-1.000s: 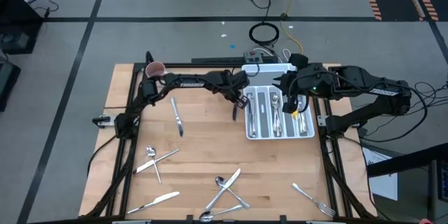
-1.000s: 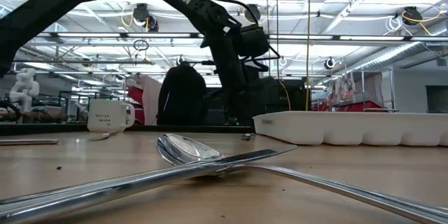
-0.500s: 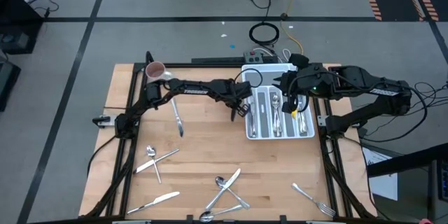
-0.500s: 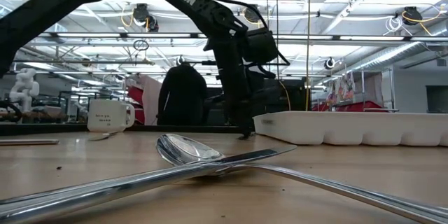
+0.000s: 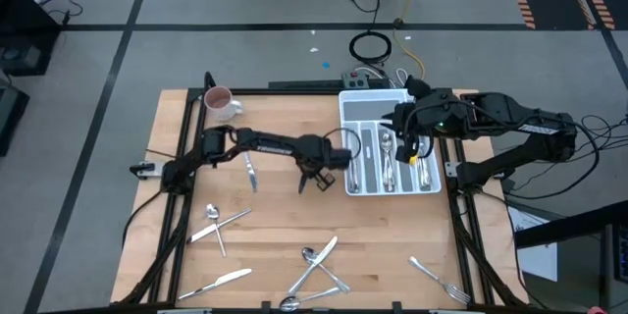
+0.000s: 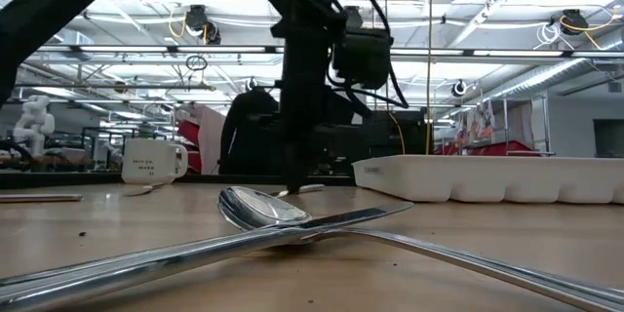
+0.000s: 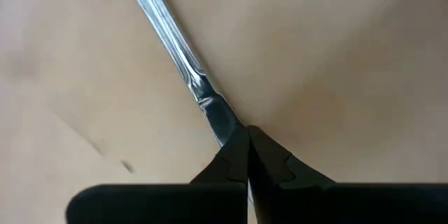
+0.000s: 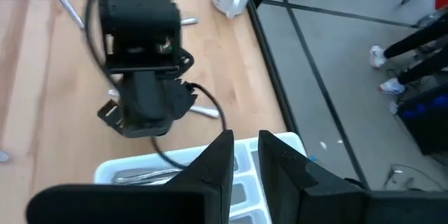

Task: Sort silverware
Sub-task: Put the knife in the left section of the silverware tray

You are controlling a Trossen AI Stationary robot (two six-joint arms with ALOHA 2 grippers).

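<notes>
Left gripper (image 7: pixel 246 155) retreated from tray, utensil's (image 7: pixel 183 70) end hidden

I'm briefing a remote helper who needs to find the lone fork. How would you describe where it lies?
Start at the white cutlery tray on the right side of the table, then drop to the table's right-hand corner at the bottom of the high view. The fork lies there alone and uncrossed; every other loose piece lies at centre or left.

Counter (image 5: pixel 285 221): light wood, pale grain, black frame edges. Cutlery tray (image 5: pixel 429 184): white. Mug (image 5: pixel 221 105): white exterior, pink interior. Silverware (image 5: pixel 316 263): shiny silver. Both arms: black; the left arm carries white lettering in the low view. Floor (image 5: pixel 245 0): grey with black lines and orange-black striped tape at one corner.
</notes>
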